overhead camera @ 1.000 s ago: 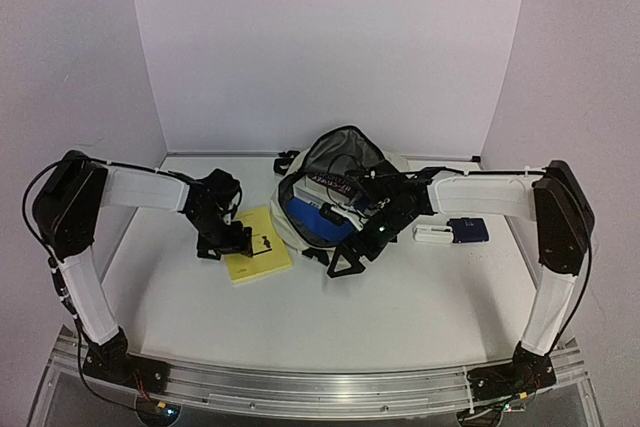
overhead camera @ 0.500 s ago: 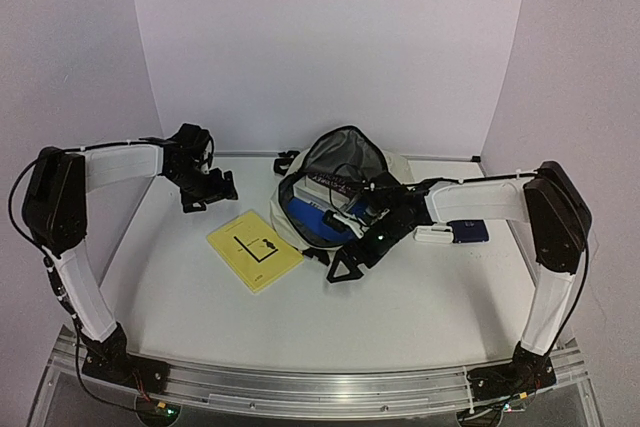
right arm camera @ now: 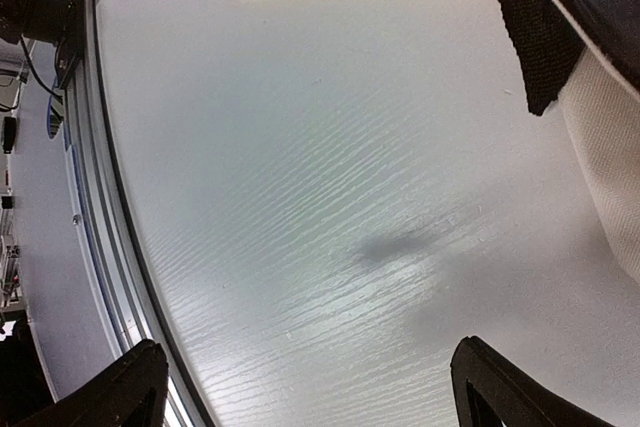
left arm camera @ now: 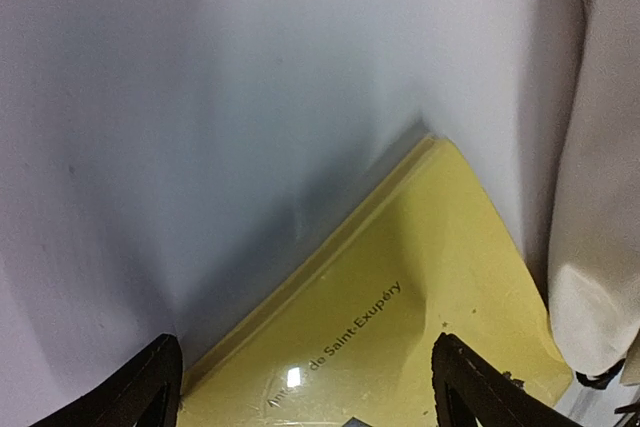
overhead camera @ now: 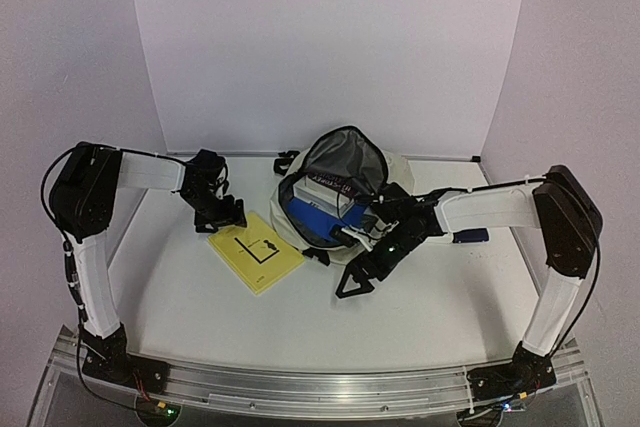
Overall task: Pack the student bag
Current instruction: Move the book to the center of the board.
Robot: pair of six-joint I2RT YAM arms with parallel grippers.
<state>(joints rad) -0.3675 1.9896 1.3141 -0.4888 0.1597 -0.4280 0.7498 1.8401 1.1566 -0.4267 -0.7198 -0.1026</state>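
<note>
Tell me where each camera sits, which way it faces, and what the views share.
Top external: above and behind the bases, looking down on the table; both arms, student bag, yellow book.
Left wrist: on the left gripper, looking down at the book; both fingertips show.
Right wrist: on the right gripper, looking low across the table toward the near rail; both fingertips show.
Shared: all three see the book and bag.

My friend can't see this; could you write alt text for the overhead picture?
An open cream student bag holding blue and white items sits on a table beside a yellow book. Left gripper open near the book, right gripper open near the bag.
</note>
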